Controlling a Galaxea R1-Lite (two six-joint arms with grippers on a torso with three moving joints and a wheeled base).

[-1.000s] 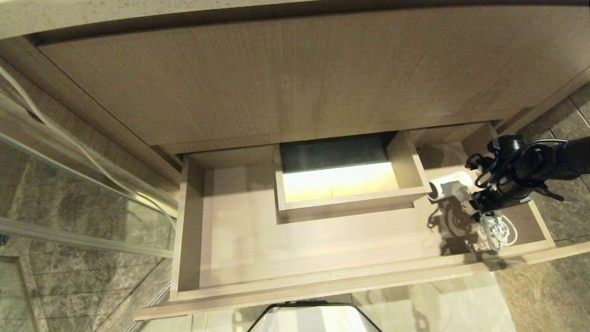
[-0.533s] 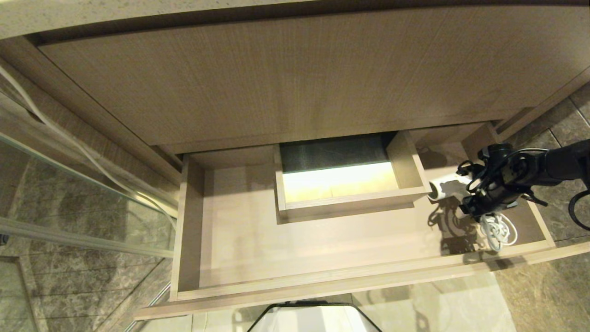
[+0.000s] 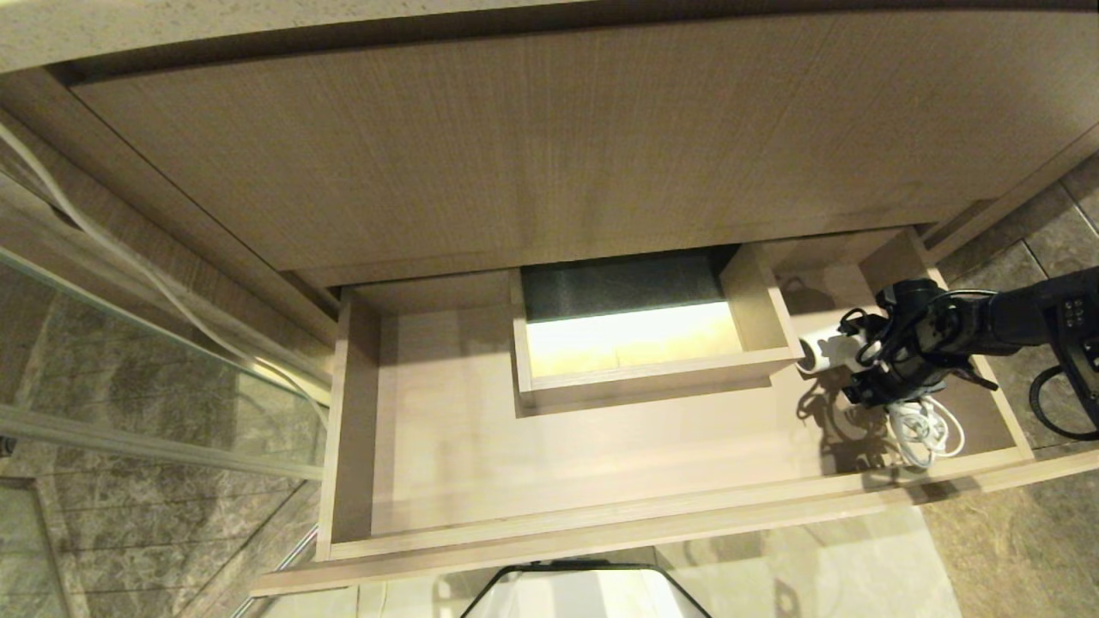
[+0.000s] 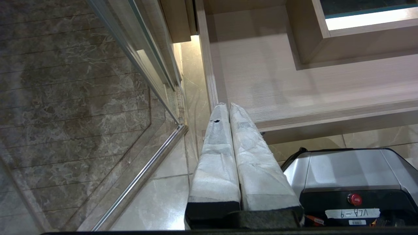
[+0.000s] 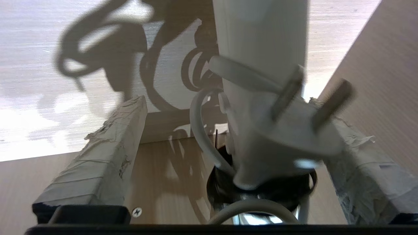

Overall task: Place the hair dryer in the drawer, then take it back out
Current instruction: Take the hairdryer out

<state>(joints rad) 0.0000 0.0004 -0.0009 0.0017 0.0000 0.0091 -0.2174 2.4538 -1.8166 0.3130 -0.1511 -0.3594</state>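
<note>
Wood-grain drawer (image 3: 601,446) lies open; right gripper (image 5: 228,143) has fingers (image 5: 98,156) spread wide, gripping nothing, the hair dryer (image 5: 261,65) handle between them; centring before closing seems wise

hair dryer (image 3: 826,354) in drawer (image 3: 429,446), right of boxed cut-out (image 3: 640,378)

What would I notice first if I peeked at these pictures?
Probably the big open drawer with a glowing boxed cut-out at its back. Then the white hair dryer lying in the drawer's right end, its cord coiled beside it. The black right gripper is over it, jaws wide open around the handle and plug.
</note>
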